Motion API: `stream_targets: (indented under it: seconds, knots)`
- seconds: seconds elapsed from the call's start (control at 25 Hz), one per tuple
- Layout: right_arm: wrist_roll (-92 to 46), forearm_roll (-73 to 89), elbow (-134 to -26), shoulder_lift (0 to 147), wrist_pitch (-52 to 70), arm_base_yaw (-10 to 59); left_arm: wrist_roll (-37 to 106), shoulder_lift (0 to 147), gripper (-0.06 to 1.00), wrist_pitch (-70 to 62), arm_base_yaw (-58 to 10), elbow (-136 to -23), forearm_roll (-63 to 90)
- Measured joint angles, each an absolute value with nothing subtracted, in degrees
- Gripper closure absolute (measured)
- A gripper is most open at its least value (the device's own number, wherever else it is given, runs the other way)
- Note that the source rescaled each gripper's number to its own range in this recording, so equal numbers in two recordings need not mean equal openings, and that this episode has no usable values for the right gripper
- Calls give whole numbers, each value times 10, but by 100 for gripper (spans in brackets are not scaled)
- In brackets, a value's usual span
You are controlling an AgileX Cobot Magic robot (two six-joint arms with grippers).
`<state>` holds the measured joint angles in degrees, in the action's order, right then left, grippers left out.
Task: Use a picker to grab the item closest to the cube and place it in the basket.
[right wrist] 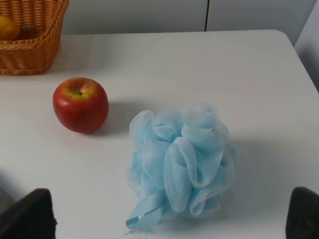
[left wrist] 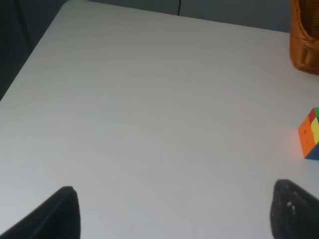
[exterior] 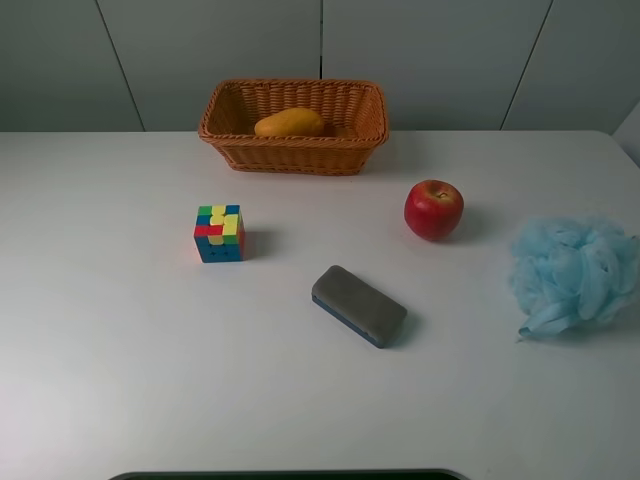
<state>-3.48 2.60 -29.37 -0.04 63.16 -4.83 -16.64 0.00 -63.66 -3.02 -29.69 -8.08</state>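
Observation:
A multicoloured cube (exterior: 219,233) sits on the white table, left of centre; it also shows in the left wrist view (left wrist: 311,133). A grey eraser with a blue base (exterior: 358,305) lies to the cube's right and nearer the front. A wicker basket (exterior: 290,152) stands at the back with a yellow mango (exterior: 289,123) in it. Neither gripper shows in the exterior view. My left gripper (left wrist: 179,214) is open and empty over bare table, left of the cube. My right gripper (right wrist: 165,216) is open and empty, near the blue bath puff (right wrist: 182,162).
A red apple (exterior: 433,209) stands right of centre, also in the right wrist view (right wrist: 80,104). The blue mesh bath puff (exterior: 575,275) lies at the right edge. The basket's corner shows in both wrist views (left wrist: 305,35) (right wrist: 30,50).

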Motion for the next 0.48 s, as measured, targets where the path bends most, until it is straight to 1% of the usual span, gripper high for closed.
stream_targets:
  seconds: [0.48]
  knots:
    - [-35, 26, -294, 0, 632, -48, -128, 0, -5, -632, -30, -297, -81]
